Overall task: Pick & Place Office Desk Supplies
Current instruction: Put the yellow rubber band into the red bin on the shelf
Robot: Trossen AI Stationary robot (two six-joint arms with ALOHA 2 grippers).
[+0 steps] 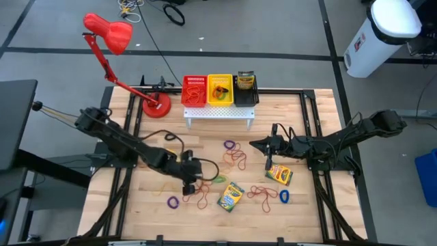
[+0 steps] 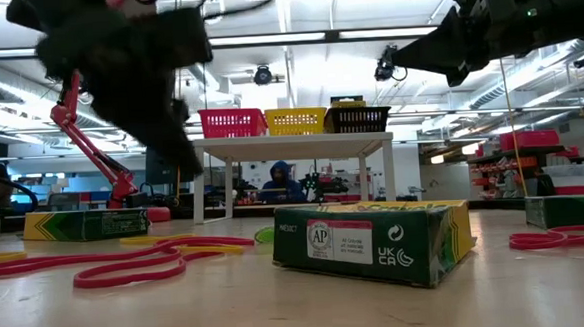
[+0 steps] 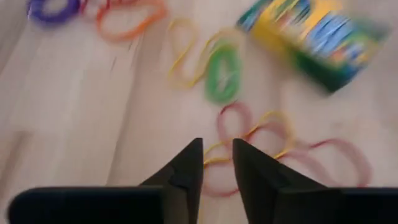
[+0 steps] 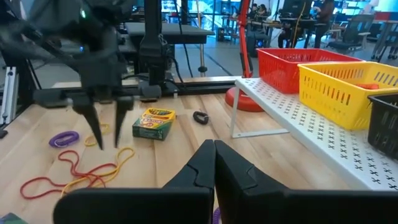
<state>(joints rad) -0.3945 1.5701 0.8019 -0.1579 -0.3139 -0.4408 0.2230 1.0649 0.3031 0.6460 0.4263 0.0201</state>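
Hovering low over the table (image 1: 136,219), our left gripper (image 1: 189,186) has its jaws slightly spread, a narrow gap between the tips and nothing pinched. Directly under and just ahead of the tips lies a tangle of red and yellow rubber bands (image 3: 273,146); whether the tips touch it we cannot tell. Further ahead of the jaws sit a green rubber band (image 3: 222,74), an orange band (image 3: 127,18) and a purple band (image 3: 53,9), all flat on the wood. Off to one side of the jaw line is a crayon box (image 1: 231,197), lying flat and tilted.

Our right gripper (image 1: 254,144) hangs above the table with jaws pressed together, holding nothing. A second crayon box (image 1: 279,174) lies just beside and below that arm. Near it we see a loose red band (image 1: 263,195) and a blue band (image 1: 284,196). More bands, purple (image 1: 229,145) and red-orange (image 1: 235,158), lie between the two grippers.

Beyond the right jaws stands the white perforated rack (image 1: 218,113), carrying a red basket (image 1: 194,89), a yellow basket (image 1: 220,89) and a black basket (image 1: 246,92) with a crayon box upright in it (image 1: 246,80). The red desk lamp (image 1: 109,34) stands beside the rack.
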